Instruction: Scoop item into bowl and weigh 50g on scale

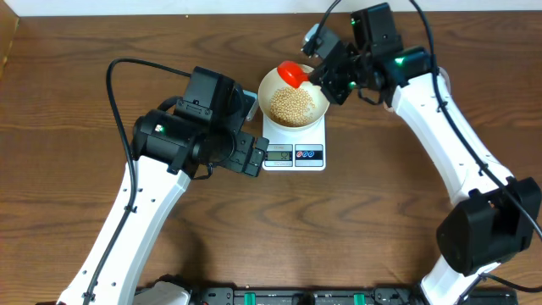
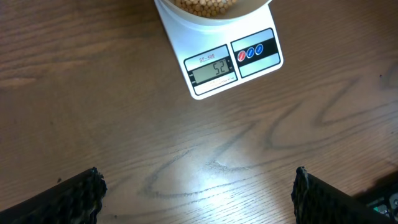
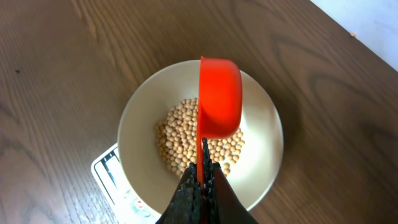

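Observation:
The white bowl (image 1: 273, 85) stands on the white scale (image 1: 294, 155) and holds a heap of tan beans (image 1: 290, 103). The scale's display (image 2: 213, 69) reads 52 in the left wrist view. My right gripper (image 3: 202, 171) is shut on the handle of a red scoop (image 3: 219, 99), held over the bowl (image 3: 138, 124) and its beans (image 3: 177, 140), turned on its side; in the overhead view the scoop (image 1: 294, 74) is above the bowl's far rim. My left gripper (image 2: 199, 196) is open and empty over bare table in front of the scale.
The left arm's body (image 1: 199, 131) sits just left of the scale and hides what lies behind it. The right arm (image 1: 457, 161) runs down the right side. Wooden table (image 1: 364, 229) all around.

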Controlling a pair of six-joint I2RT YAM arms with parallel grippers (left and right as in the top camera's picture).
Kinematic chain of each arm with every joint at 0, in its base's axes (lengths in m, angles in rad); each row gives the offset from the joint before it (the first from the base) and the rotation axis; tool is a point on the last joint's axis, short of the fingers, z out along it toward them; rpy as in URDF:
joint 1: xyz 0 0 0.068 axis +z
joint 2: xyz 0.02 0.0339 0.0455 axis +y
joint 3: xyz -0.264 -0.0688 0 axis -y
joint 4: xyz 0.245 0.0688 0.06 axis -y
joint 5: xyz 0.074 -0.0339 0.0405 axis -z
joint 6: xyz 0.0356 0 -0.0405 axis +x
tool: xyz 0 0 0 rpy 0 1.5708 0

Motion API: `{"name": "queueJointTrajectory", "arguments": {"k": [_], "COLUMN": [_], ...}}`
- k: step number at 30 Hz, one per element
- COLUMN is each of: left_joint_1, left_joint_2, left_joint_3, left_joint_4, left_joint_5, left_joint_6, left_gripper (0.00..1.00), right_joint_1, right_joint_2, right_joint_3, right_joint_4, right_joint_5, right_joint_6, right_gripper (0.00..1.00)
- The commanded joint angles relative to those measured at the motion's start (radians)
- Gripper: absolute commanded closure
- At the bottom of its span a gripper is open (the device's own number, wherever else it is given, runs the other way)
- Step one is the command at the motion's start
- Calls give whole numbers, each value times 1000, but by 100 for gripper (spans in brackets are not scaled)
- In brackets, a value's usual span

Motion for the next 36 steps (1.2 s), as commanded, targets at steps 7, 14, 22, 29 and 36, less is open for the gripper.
{"name": "queueJointTrajectory", "arguments": {"k": [7,14,22,29,36], "left_joint_1": [0,0,0,0,0], "left_joint_2": [-7,-7,-7,-7,-7], "left_joint_3": [-10,-10,-10,-10,-10], "left_joint_4": [-3,-3,-3,-3,-3], "left_joint_5": [-10,-10,-10,-10,-10], "left_joint_6": [14,14,14,14,14], "left_gripper": [2,2,2,2,2], "right_joint_1": [4,30,31,31,41], "right_joint_2": [-19,10,34,52,60], "right_joint_3": [6,6,6,6,6], "right_joint_4": [-14,-32,-32,-32,-27], "right_joint_5": [21,71,83,93,140], "right_joint_6": [23,22,23,23,36], "right_gripper": [99,99,99,99,99]}}
